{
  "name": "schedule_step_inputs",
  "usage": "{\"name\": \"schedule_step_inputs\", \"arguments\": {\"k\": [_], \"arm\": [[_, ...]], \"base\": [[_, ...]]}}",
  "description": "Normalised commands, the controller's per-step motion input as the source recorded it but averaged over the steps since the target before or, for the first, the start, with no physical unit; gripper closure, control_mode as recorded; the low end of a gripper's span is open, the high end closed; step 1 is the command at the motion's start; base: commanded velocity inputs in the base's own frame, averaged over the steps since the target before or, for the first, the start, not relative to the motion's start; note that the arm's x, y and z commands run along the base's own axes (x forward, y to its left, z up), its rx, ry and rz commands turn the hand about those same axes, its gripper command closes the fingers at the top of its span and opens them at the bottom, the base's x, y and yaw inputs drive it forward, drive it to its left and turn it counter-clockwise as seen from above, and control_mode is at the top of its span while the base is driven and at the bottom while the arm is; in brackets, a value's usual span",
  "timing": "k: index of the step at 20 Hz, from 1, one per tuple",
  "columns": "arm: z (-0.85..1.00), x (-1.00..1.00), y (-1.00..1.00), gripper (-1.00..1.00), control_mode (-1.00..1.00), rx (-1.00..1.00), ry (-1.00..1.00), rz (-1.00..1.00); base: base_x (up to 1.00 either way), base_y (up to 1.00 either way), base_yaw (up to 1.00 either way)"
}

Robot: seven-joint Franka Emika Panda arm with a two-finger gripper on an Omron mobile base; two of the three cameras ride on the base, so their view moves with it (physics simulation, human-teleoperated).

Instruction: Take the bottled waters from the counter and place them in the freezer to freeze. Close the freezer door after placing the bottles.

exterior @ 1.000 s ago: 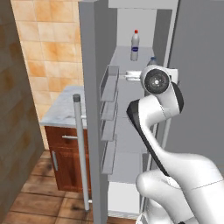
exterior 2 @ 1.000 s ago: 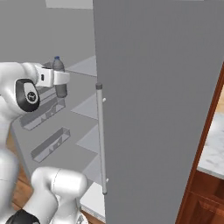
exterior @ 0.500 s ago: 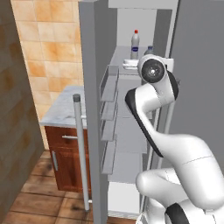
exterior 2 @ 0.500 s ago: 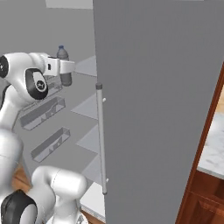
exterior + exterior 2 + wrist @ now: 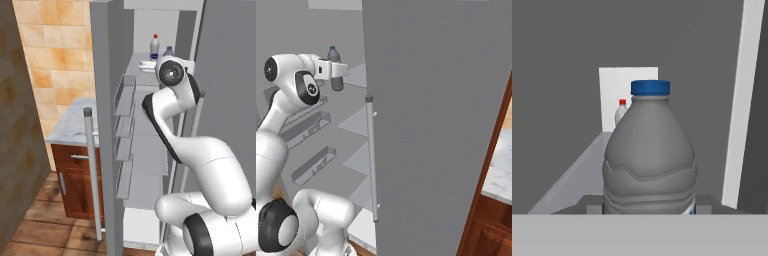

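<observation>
A white robot arm reaches into the open freezer (image 5: 150, 165), its gripper (image 5: 336, 75) clamped around the blue-capped bottle (image 5: 649, 155), which it holds upright over an upper shelf (image 5: 572, 175). The red-capped bottle (image 5: 154, 47) already stands farther back on that shelf, so this looks like the second and last bottle going in. The next move likely calls for lowering the bottle until it rests on the shelf, just in front of the first one, then letting go, backing the arm out and swinging the freezer door (image 5: 102, 125) shut. The hand view shows both bottles in line, the held one close and large, the other small behind it. The left base view adds the open door with its inner bins and the marble counter (image 5: 75, 127) beyond. The right base view shows the gripper from the side, next to the plain closed door (image 5: 441, 125).
</observation>
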Motion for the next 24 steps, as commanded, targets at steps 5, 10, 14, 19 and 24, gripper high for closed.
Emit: {"name": "schedule_step_inputs", "arguments": {"k": [5, 10, 14, 19, 24], "arm": [[0.0, 0.38, -0.04, 1.0, -1.0, 0.0, -0.09, 0.0], [0.0, 0.44, 0.0, 1.0, -1.0, 0.0, -0.01, 0.0], [0.0, 0.46, 0.0, 1.0, -1.0, 0.0, 0.0, 0.0], [0.0, 0.49, -0.01, 1.0, -1.0, 0.0, 0.0, 0.0], [-0.01, 0.4, -0.04, 1.0, -1.0, 0.0, 0.01, 0.0]], "base": [[0.0, 0.0, 0.0], [0.0, 0.0, 0.0], [0.0, 0.0, 0.0], [0.0, 0.0, 0.0], [0.0, 0.0, 0.0]]}}
